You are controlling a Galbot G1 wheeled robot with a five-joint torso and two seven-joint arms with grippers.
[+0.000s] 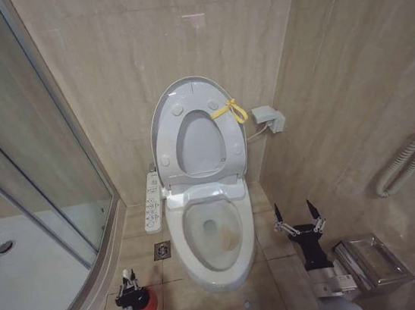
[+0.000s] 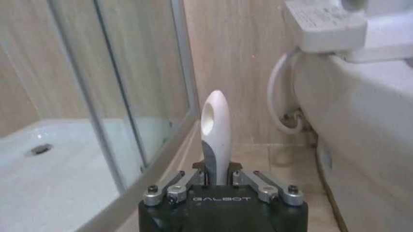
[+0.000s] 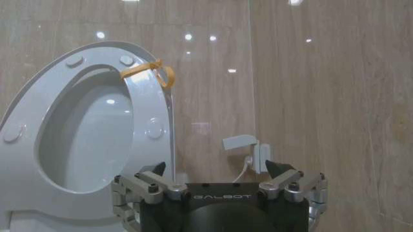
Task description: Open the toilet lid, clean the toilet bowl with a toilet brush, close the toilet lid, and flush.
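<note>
Porcelain first: the toilet bowl (image 1: 212,238) sits against the tiled back wall, and everything here is placed from it. It stands exposed, a yellowish stain on its inner slope, so the scrubbing looks not yet done. Directly behind the bowl, the toilet lid (image 1: 186,96) is raised against the wall with the seat ring (image 1: 197,142) lifted in front of it; a yellow cord loop (image 1: 231,110) is tied at the raised edge on the bowl's right side. The opening step therefore reads as finished.

To the bowl's left, the glass shower enclosure (image 1: 30,148) curves around its white tray. Along the bowl's left flank hangs a white control panel (image 1: 152,202), with a floor drain (image 1: 162,250) just below it.

The right gripper (image 1: 298,217) hovers just right of the bowl, above the floor, its jaws spread wide and empty; in the right wrist view it faces the raised lid.

The left gripper (image 1: 128,283) is low on the floor, left of the bowl's front, over the red holder (image 1: 146,302). Its jaws are clenched on the toilet brush (image 2: 215,133), the pale handle standing upright between the fingers (image 2: 175,186); the bristle head is hidden below.

Judged from this, one step is complete and the brush is only now in hand. Scrubbing the bowl, lowering the lid and flushing all remain.
</note>
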